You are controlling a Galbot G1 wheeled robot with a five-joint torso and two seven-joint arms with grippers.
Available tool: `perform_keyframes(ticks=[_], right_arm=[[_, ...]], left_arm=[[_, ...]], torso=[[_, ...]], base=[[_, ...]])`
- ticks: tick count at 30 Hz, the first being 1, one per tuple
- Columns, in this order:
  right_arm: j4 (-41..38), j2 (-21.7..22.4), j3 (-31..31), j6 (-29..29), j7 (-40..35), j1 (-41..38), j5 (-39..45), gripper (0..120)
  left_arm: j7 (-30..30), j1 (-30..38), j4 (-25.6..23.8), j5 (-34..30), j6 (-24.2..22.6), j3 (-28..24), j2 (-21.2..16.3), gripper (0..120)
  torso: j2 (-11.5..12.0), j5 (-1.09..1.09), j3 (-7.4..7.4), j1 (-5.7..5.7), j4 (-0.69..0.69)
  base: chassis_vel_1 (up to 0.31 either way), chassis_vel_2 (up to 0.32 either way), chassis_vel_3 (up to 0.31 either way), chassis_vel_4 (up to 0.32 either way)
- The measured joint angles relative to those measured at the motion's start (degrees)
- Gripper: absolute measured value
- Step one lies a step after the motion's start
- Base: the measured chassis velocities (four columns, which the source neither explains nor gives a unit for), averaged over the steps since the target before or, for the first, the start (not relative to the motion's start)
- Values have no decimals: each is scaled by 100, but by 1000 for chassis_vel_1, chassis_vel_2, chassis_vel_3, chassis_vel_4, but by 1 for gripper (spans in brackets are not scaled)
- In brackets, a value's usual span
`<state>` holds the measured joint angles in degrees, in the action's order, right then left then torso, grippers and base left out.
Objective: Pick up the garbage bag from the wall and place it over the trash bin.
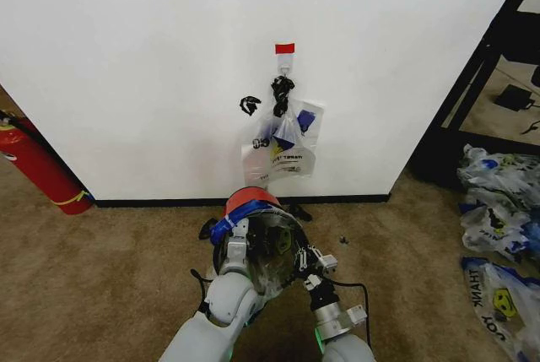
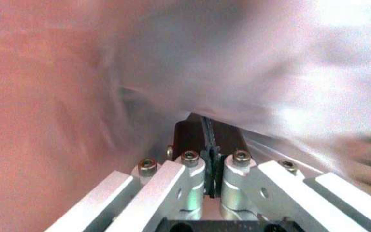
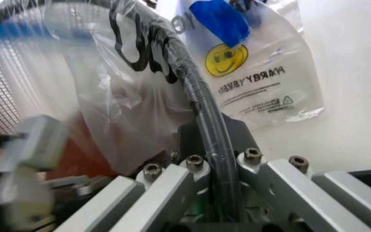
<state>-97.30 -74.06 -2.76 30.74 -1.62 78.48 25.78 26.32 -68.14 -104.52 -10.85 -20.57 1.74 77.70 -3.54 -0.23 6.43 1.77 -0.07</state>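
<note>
The trash bin (image 1: 251, 199) lies tipped on the carpet below the wall (image 1: 135, 58), red bottom toward the wall and mouth toward me. The garbage bag (image 1: 224, 226), clear crinkly plastic with blue handles, is draped around its mouth. My left gripper (image 1: 239, 230) is at the mouth's left side; in the left wrist view it (image 2: 208, 126) is shut, with bag film all around it. My right gripper (image 1: 305, 260) is at the right side. In the right wrist view it (image 3: 209, 133) is shut on the bag-covered black rim (image 3: 184, 72) of the bin, the garbage bag (image 3: 108, 96) stretched beside it.
A bunch of like bags (image 1: 283, 149) hangs from the hook under the red tape strip (image 1: 285, 47). A red fire extinguisher (image 1: 38, 168) stands at the left. A heap of stuffed bags (image 1: 498, 210) lies at the right beside a black frame (image 1: 472, 92).
</note>
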Motion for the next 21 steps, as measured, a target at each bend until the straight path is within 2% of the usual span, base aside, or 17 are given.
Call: perform_keyframes(ticks=[5,9,13,18,21], right_arm=[[57,-18,-9,-21,-42,-48,56,0],[72,-38,9,-30,-38,-53,57,0],[72,-69,46,-31,16,-28,50,0],[46,-112,70,35,248,57,19,0],[32,-103,62,63,340,70,50,0]], left_arm=[[-155,-348,-480,29,-86,-238,-193,0],[-166,-382,-550,27,-144,-378,-250,0],[-115,-199,-366,28,-158,-426,-188,0],[145,401,455,70,-230,-346,193,0],[153,462,546,71,-230,-333,227,0]], torso=[[0,0,-1,0,0],[0,0,-1,0,0],[0,1,-1,0,0],[0,1,0,0,-2],[0,0,0,0,-1]], base=[[0,0,0,0],[0,0,0,0],[0,0,0,0],[0,0,0,0],[0,0,0,0]])
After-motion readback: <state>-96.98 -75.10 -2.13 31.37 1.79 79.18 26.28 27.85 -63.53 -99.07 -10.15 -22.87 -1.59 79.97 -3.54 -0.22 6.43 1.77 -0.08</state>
